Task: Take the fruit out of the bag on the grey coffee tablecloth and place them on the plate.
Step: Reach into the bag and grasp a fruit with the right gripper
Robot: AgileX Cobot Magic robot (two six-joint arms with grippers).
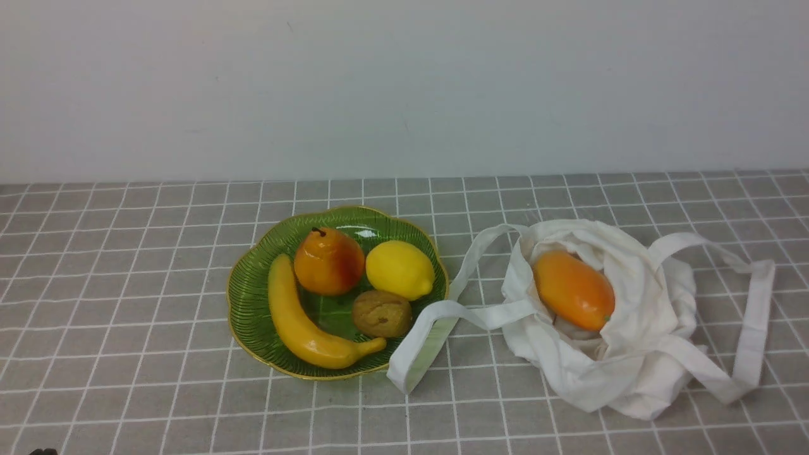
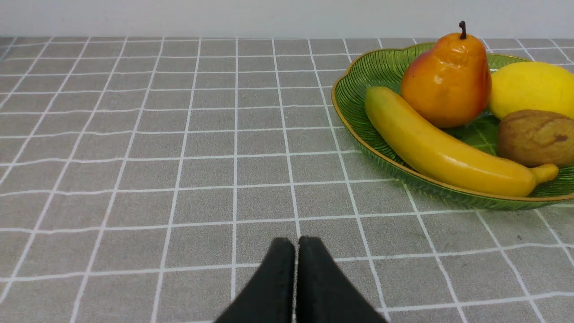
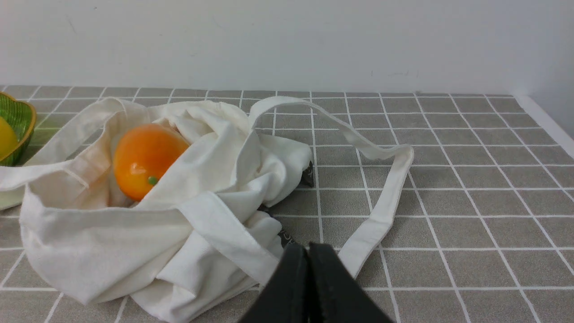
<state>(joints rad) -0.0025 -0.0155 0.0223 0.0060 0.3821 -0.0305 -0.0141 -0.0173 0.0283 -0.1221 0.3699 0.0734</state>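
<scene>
We see a smooth, glossy orange oval fruit (image 3: pixel 145 159) with a tiny green dot at one end. It nestles in the open mouth of the crumpled white bag (image 3: pixel 134 251), just ahead of our right gripper (image 3: pixel 308 247). Both it and our left gripper (image 2: pixel 296 242) are pressed closed and empty, over the grey coffee tablecloth (image 2: pixel 134 157).

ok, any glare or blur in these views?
Front view: slightly soft overall, with a white glare patch on the plate at its far side. Left wrist view: sharp, small glints on the pear. Right wrist view: one highlight on the fruit; bag folds keep detail, no hard shadows.
</scene>
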